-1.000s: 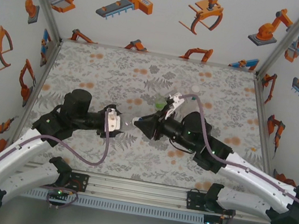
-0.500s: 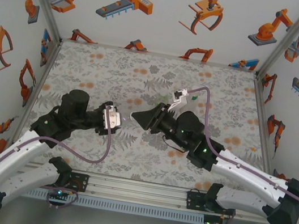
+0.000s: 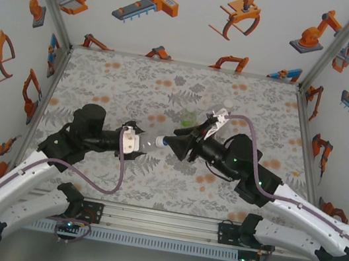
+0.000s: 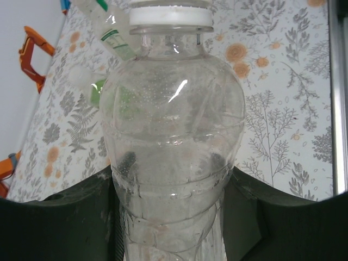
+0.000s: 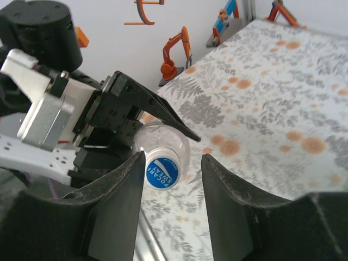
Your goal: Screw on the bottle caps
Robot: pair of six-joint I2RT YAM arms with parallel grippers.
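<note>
The left claw (image 3: 136, 143) sits left of centre in the overhead view, clamped on the lower body of a clear bottle (image 4: 171, 119). The bottle lies level above the flowered surface (image 3: 116, 80) with its neck pointing to the right of the frame. In the left wrist view the bottle rises from the bottom edge to the top edge, with a dark finger (image 4: 81, 217) pressed against each side of it.

A blue cap (image 5: 161, 169) with white lettering sits on the bottle's neck, at the lower centre of the right wrist view. Whether it is threaded home cannot be told.

The right claw (image 5: 173, 159) faces the left one just right of centre in the overhead view. Its jaws stand apart with the cap in the gap between them. The finger (image 5: 117, 212) on the left of the wrist view lies right at the cap's rim, and the other finger is clear of it.

A green-tinted bottle (image 3: 190, 116) lies on the surface just above the right claw in the overhead view. It shows again at the upper left of the left wrist view, behind the held bottle.
</note>
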